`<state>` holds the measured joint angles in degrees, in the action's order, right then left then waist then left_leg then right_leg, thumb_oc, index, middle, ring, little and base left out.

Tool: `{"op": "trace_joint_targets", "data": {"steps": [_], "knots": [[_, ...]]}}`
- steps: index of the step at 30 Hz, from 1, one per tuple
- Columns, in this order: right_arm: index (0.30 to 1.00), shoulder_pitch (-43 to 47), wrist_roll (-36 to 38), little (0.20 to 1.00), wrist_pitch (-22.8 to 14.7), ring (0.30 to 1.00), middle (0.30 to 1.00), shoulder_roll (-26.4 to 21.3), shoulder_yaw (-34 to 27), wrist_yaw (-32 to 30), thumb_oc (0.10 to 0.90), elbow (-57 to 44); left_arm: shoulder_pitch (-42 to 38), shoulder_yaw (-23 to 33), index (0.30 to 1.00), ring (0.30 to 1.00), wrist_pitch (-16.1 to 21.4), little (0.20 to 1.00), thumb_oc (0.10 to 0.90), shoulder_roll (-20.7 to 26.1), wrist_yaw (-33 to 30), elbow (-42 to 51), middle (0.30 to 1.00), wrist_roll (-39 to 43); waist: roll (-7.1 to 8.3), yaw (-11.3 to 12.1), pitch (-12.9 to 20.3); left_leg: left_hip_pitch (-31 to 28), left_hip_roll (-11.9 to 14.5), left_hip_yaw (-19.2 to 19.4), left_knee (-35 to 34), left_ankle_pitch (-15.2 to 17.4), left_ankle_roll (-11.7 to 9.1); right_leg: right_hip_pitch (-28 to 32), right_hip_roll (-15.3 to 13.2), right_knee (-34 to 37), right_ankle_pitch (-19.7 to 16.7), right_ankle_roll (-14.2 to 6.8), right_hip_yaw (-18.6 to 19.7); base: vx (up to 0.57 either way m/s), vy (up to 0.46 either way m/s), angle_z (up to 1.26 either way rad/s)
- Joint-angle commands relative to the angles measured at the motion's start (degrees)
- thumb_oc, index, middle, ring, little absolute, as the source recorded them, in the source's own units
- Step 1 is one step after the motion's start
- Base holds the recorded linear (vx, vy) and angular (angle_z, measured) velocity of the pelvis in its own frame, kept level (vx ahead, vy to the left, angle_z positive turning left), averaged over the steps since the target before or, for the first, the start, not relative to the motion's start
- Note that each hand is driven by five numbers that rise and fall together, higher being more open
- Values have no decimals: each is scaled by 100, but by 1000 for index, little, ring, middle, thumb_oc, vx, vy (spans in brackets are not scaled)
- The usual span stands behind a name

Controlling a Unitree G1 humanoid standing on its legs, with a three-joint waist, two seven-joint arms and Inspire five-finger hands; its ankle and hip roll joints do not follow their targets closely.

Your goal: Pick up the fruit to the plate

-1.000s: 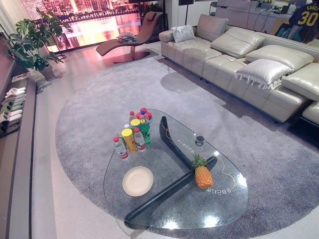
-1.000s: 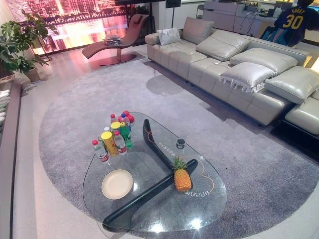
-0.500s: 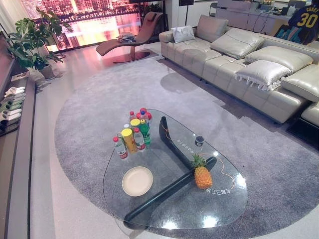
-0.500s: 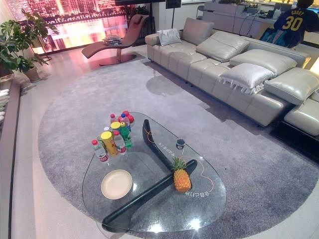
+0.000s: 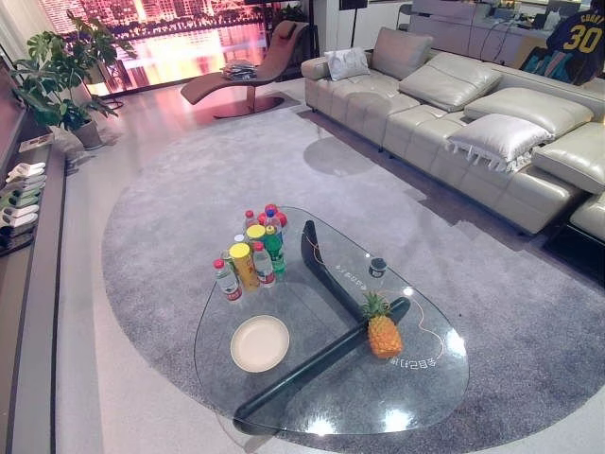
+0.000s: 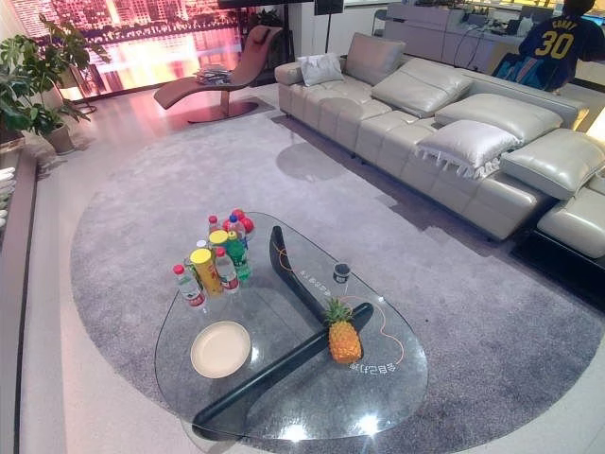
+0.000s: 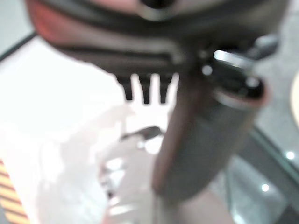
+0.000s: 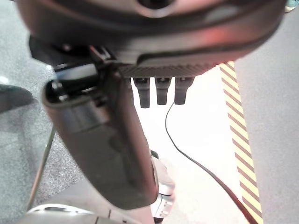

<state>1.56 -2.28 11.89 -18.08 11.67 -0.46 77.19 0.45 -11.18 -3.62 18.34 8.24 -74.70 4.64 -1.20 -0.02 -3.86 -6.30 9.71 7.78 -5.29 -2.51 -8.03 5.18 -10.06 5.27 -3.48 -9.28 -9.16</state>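
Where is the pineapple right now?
The pineapple stands upright on the glass table, toward the robot's right, beside the table's dark beam and apart from the empty plate to its left.

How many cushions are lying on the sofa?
6: one cushion at the sofa's far end near the lounge chair, one fringed cushion nearer its corner, and four large leather cushions. Others may lie beyond the frame.
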Motion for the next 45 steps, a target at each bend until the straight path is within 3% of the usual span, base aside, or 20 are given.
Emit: {"op": "trace_joint_targets", "data": {"steps": [1, 15, 20, 23, 24, 27, 28, 34, 45], "knots": [[900, 596, -75, 900, 57, 900, 900, -189, 297, -164, 800, 235, -492, -272, 900, 900, -115, 900, 800, -60, -26, -165, 900, -64, 107, 64, -497, 156, 5, 162, 29, 203, 122, -206, -219, -27, -16, -100, -208, -111, -22, -7], [900, 1261, 241, 900, 24, 900, 900, -376, 441, -580, 800, -70, -1030, -480, 900, 900, -211, 900, 800, 3, 64, 82, 900, 655, -36, 64, -1724, 1529, -238, -191, 29, -143, 211, -1514, -116, -27, -386, 6, -77, -103, -30, 0], [900, 1533, 697, 900, -584, 900, 900, -589, 245, -1368, 800, -312, -1201, -448, 900, 900, 135, 900, 800, 51, 147, 210, 900, 1602, -63, 100, -1960, 1815, -341, -274, 29, -184, 221, -1773, -90, -27, -451, 27, -73, -30, -1, 2], [900, 1694, 950, 900, -994, 900, 900, -788, 13, -1844, 800, -623, -1408, -229, 900, 900, 424, 900, 800, 116, 87, 410, 900, 2647, -61, 121, -2204, 2068, -370, -306, 48, -303, 202, -2106, -93, -248, -434, 54, -61, -82, -1, 0], [900, 1796, 995, 900, -1240, 900, 900, -841, -67, -2075, 800, -763, -1582, -7, 900, 900, 532, 900, 800, 189, -16, 558, 900, 3130, -39, 117, -2363, 2376, -415, -350, 329, -280, 194, -2399, -128, -496, -382, 75, -31, -111, -14, -2], [900, 1928, 1116, 900, -1445, 900, 900, -876, -107, -2317, 800, -886, -1745, 180, 900, 900, 644, 900, 800, 291, -94, 713, 900, 3455, -17, 99, -2491, 2737, -436, -364, 701, -215, 183, -2717, -177, -806, -308, 79, -22, -131, -31, 6], [900, 1991, 1204, 900, -1681, 900, 900, -871, -199, -2577, 800, -1008, -1874, 345, 900, 900, 854, 900, 800, 337, -195, 889, 900, 3729, 6, 79, -2593, 3197, -479, -391, 1138, -130, 180, -3136, -228, -1204, -204, 73, -16, -143, -47, 12], [900, 2083, 1312, 900, -1818, 900, 900, -925, -285, -2973, 800, -1290, -1983, 381, 900, 900, 1096, 900, 800, 344, -474, 1289, 900, 3866, -4, 41, -2593, 4198, -487, -468, 1944, 9, 186, -4093, -237, -2025, 27, 94, 26, -84, -33, 14], [900, 2393, 1416, 900, -1966, 900, 900, -954, -299, -2988, 800, -1172, -2139, 556, 900, 900, 1478, 900, 800, 432, -761, 1329, 900, 4159, 60, 86, -2593, 4937, -481, -668, 2511, 184, 218, -4882, -183, -2529, 137, 129, 146, -26, -23, 6]]}}
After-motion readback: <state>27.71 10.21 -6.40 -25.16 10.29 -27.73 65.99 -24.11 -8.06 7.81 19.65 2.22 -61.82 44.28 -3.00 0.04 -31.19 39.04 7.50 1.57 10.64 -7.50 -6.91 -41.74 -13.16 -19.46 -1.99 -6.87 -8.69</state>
